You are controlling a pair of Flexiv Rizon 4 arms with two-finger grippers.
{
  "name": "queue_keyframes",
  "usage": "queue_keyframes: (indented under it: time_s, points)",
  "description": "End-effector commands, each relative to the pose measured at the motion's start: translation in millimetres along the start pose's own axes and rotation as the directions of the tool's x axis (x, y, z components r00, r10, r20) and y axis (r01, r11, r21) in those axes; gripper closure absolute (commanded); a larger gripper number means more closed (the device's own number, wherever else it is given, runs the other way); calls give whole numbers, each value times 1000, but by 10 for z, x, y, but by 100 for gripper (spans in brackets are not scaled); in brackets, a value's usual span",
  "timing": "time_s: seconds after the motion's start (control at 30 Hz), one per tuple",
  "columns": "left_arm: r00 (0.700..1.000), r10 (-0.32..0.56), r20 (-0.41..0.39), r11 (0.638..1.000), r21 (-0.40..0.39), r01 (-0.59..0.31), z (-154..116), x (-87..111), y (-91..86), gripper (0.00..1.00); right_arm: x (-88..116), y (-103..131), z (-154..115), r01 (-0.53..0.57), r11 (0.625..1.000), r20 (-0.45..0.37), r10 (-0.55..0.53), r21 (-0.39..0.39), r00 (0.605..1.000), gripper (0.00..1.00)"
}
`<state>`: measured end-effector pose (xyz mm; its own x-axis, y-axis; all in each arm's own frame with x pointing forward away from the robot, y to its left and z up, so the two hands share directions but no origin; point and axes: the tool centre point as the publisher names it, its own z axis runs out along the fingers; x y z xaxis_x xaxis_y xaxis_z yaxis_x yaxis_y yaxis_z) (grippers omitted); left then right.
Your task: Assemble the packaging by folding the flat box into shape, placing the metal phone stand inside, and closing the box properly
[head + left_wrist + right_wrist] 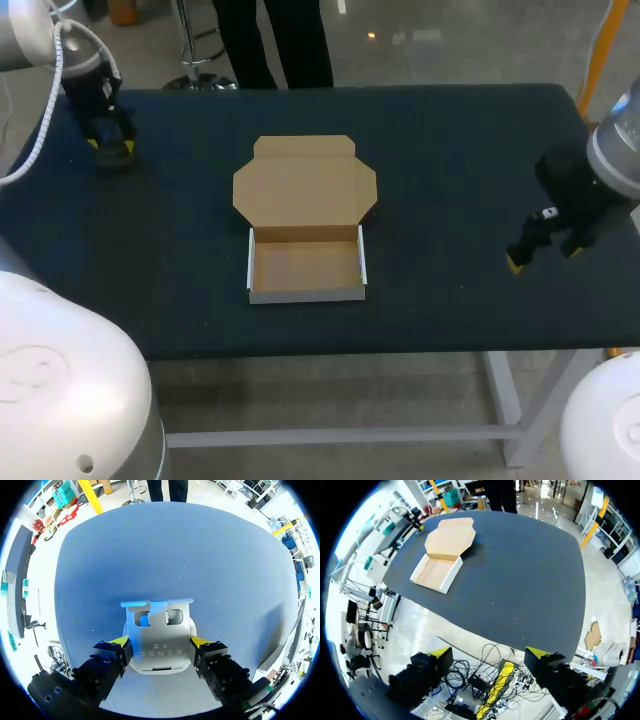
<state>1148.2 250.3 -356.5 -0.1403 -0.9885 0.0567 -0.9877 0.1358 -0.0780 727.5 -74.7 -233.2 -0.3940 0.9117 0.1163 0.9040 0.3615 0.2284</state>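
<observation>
On your dark matte bench point(450, 150), the left hand point(160, 641) clasps the grey metal phone stand point(157, 627), the right hand point(488, 653) gapes wide, and the cardboard box point(305, 265) lies open.

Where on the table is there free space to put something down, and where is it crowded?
Free: the wide patch between the box and the right claw; also the patch between the box and the left claw. The front strip before the box is narrow. Crowded: the far left corner, where the stand lies under the left claw.
</observation>
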Motion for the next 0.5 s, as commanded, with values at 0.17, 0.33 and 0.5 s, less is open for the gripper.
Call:
queue_keyframes:
  time_s: [0.17, 0.33, 0.5]
  points:
    - [1000, 19, 0, 997, 73, -19, -313, 227, 601, 100, 109, -90, 38, 223, 923, -26, -243, -313, 970, 0]
    - [999, 37, -15, 997, 70, -36, -397, 364, 856, 100, 176, -116, 113, 352, 862, 4, -376, -364, 926, 0]
    - [998, 59, -17, 996, 68, -58, -483, 491, 1089, 100, 222, -123, 271, 416, 812, -2, -457, -410, 890, 0]
